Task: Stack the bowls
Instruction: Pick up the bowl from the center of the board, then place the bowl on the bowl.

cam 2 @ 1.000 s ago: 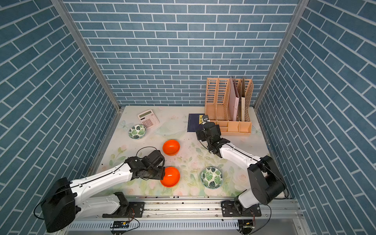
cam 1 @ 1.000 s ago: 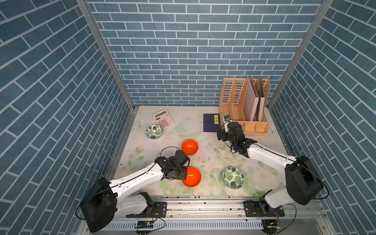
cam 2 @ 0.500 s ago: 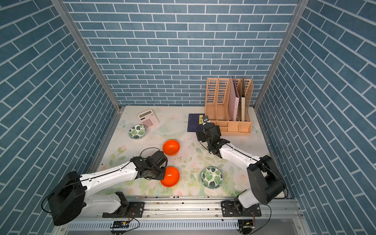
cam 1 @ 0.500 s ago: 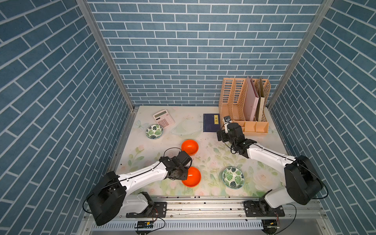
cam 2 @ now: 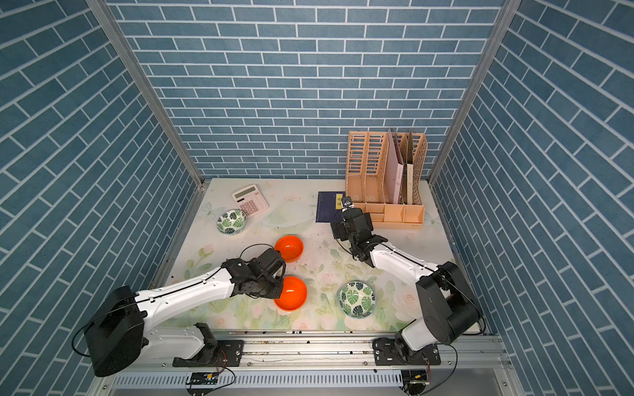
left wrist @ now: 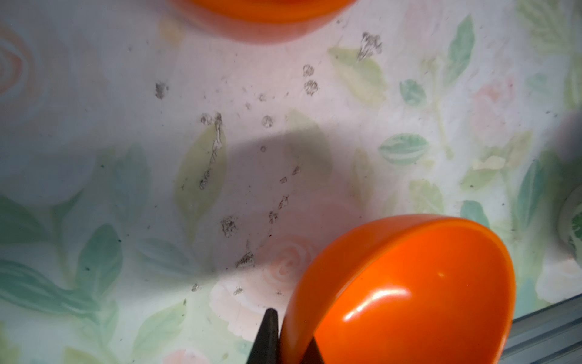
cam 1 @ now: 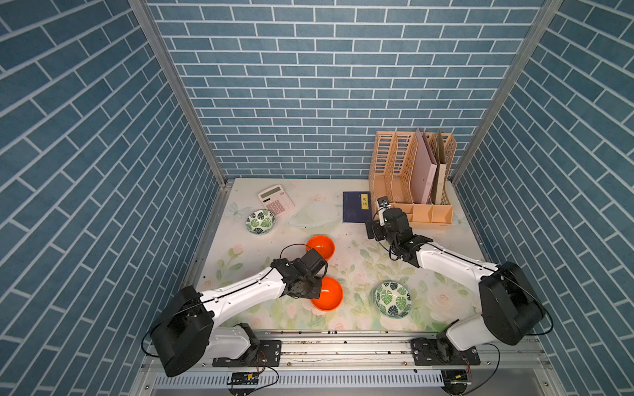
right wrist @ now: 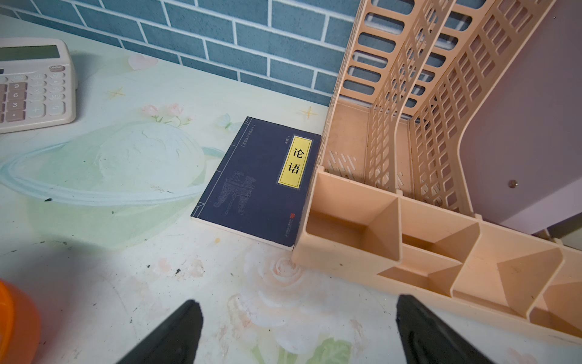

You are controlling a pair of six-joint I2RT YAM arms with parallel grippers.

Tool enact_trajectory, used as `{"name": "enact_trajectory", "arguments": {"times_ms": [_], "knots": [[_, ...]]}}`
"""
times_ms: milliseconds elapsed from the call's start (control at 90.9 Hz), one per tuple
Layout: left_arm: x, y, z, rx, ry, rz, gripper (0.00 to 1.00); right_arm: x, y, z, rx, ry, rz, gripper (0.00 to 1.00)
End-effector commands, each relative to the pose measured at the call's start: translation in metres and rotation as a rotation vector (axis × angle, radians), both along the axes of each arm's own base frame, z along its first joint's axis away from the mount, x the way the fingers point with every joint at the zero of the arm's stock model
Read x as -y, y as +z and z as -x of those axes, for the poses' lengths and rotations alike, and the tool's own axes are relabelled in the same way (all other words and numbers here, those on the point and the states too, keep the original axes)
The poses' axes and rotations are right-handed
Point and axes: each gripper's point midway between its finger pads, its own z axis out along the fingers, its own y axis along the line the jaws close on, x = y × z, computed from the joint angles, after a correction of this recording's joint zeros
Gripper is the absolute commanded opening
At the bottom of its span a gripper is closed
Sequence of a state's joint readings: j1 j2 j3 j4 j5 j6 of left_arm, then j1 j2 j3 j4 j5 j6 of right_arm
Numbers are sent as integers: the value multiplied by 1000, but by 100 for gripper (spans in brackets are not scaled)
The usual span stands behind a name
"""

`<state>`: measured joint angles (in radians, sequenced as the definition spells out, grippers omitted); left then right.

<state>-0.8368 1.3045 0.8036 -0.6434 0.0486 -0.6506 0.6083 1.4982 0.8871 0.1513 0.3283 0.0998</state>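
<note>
Four small round bowls sit mouth-up, none stacked: two glossy plain orange, two white leaf-printed with pale blue rims. Being round, they have no long axis. The first leaf-printed bowl is just beside the pink desk calculator. The far orange bowl, the near orange bowl and the second leaf-printed bowl lie progressively farther from the calculator. The left gripper is clamped on the near orange bowl's rim. The right gripper is spread wide and empty.
</note>
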Motion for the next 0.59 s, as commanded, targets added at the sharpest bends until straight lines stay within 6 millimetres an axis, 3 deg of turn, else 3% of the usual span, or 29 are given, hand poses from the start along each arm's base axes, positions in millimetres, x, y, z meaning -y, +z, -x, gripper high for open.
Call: {"name": "enact_trajectory", "arguments": {"times_ms": [0,154,242,407,583], "knots": [[-2,30,-19,63,-2,-13,6,0,-2,1,7,-5,5,100],[-8,75,-57,154,35,8,7,-1,-2,0,5,-2,4,100],[-18,89,-83,196,72,13,8,-2,-2,-1,5,0,0,100],[-28,84,-123,209,106,37,8,-4,-3,-2,-1,6,-4,100],[-25,63,-144,166,98,43,8,-3,-4,0,-3,5,-2,100]]}}
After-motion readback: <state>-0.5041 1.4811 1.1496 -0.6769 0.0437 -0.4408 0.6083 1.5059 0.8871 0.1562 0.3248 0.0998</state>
